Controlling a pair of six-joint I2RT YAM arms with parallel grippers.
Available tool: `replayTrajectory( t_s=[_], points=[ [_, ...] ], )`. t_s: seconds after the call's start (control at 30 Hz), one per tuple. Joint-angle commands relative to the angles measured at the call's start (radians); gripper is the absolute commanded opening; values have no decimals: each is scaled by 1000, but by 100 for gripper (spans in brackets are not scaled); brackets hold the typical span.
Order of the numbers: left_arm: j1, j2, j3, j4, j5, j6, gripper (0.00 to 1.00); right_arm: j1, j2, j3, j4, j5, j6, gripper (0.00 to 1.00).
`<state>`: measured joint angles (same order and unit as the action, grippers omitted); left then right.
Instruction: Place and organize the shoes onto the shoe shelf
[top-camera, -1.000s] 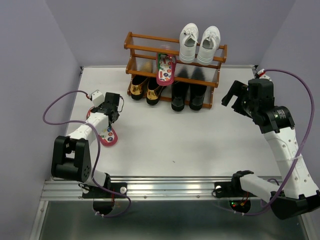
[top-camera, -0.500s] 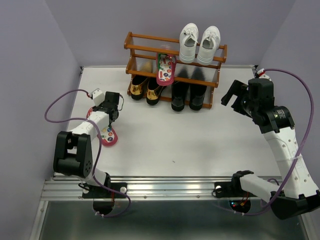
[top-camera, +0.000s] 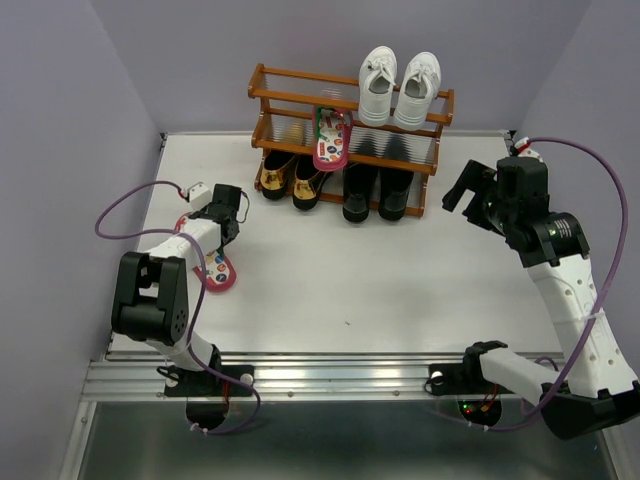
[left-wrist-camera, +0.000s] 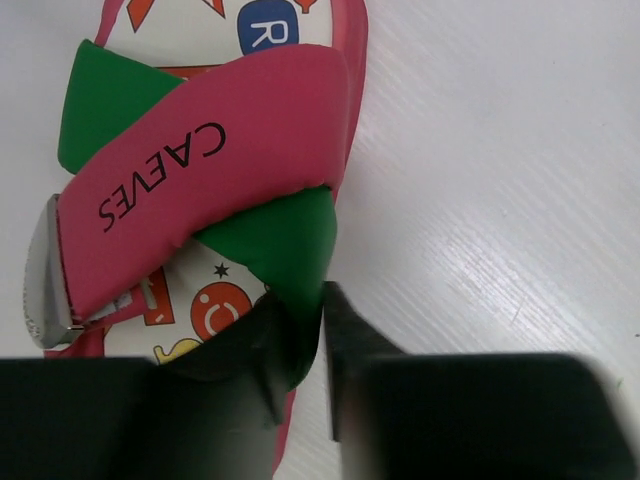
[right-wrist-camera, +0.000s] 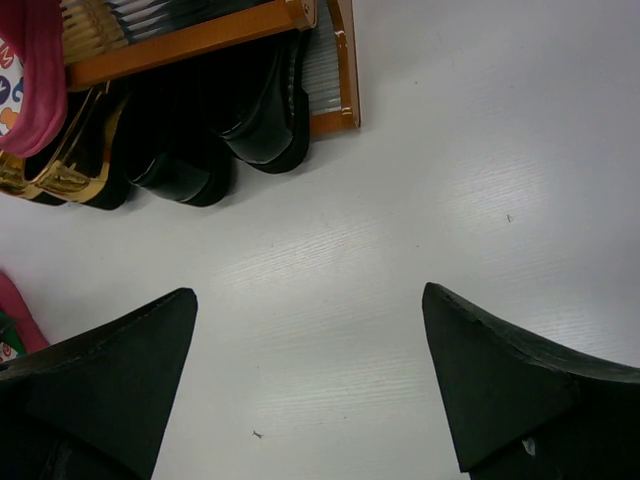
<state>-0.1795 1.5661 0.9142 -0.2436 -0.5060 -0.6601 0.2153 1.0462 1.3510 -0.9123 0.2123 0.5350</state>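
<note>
Right now we are pinching the green strap (left-wrist-camera: 285, 240) of the pink flip-flop with the white patterned footbed (left-wrist-camera: 215, 290) in our left tool (left-wrist-camera: 298, 340), whose two black fingers (left-wrist-camera: 240, 360) are clamping narrowly on that band just ahead of the wrist camera. The sandal is lying flat on the white worktop (top-camera: 400, 270), directly under the tool, with a pink strap (left-wrist-camera: 200, 160) reading CAEVES crossing over the green one. Our right tool (right-wrist-camera: 308, 295) is hanging wide apart above the worktop, holding nothing. Ahead and to its left, the orange-brown wooden two-tier shoe shelf (top-camera: 300, 100) is standing, carrying white lace-up sneakers (top-camera: 398, 85) on top and shiny gold loafers (top-camera: 288, 178) and tall black boots (top-camera: 376, 192) below. A second pink flip-flop (top-camera: 331, 140) is leaning off the lower tier's front. From the left tool, the shelf is sitting ahead and to the right, apart from it.
</note>
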Motion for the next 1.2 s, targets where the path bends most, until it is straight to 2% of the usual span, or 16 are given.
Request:
replayTrajectory(
  t_s=[0.0,0.03,0.07,0.27,0.47,0.63,0.77,1.0,1.17],
  points=[
    [3,-38,26,-10,20,7,10,-2,-26,20,21,7,-13,100],
    [5,-53,25,-10,21,11,1,-2,-26,19,21,6,-12,100],
    [3,-60,25,-10,20,16,0,-2,-26,17,21,2,-12,100],
    [2,-173,29,-46,-20,45,0,-2,-31,16,20,6,-10,100],
    [-11,-308,60,-108,-14,149,0,-2,-31,8,27,1,-4,100],
    [-61,-437,123,-207,-22,234,0,-2,-29,0,36,-4,0,100],
    [-110,-471,189,-255,-2,281,0,-2,-23,0,44,-5,2,100],
    [-282,-410,339,-272,70,389,0,-2,-25,5,44,-2,10,100],
    [-342,-295,471,-272,142,470,0,-2,-32,10,30,12,10,100]
  ],
)
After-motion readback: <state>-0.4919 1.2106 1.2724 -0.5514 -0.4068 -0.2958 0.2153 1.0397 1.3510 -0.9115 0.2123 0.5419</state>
